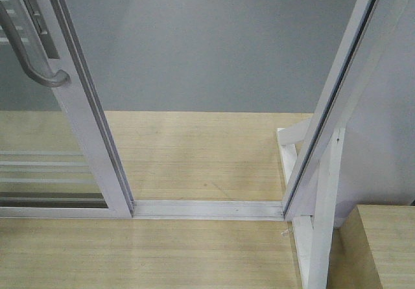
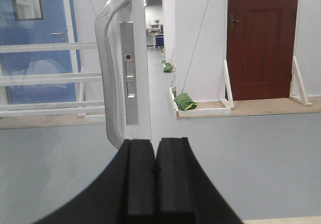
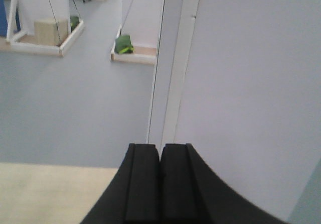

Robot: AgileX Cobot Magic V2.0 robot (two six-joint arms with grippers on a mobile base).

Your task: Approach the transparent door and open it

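I face the door (image 1: 45,133), a tall glass panel in a white metal frame that stands at the left of the front view, slid clear of a wide gap over the floor track (image 1: 207,208). It looks heavy and stiff, the sort of panel that rides its rail only sideways and resists a twist; the glass is smooth, offers no grip and is best left untouched. The place to take hold is the curved grey handle (image 2: 111,63), a rigid bar bowed out from the frame edge beside a narrow lock plate (image 2: 130,73), with room behind it for a finger to hook. My left claw (image 2: 155,176) hangs just below and in front of that handle, its pads pressed together and pinching nothing. My right claw (image 3: 160,181) is likewise closed and empty, pointed at the white jamb (image 3: 173,63) on the far side of the opening. Thin white rails (image 2: 50,78) cross the glass to the left of the handle. At the right in the front view a slanted brace (image 1: 324,198) props the jamb and a wooden box (image 1: 382,243) sits low beside it, both things my base should steer clear of. Beyond the opening lie grey floor, green sandbags (image 2: 184,101) and a brown door (image 2: 261,38), well apart from me.
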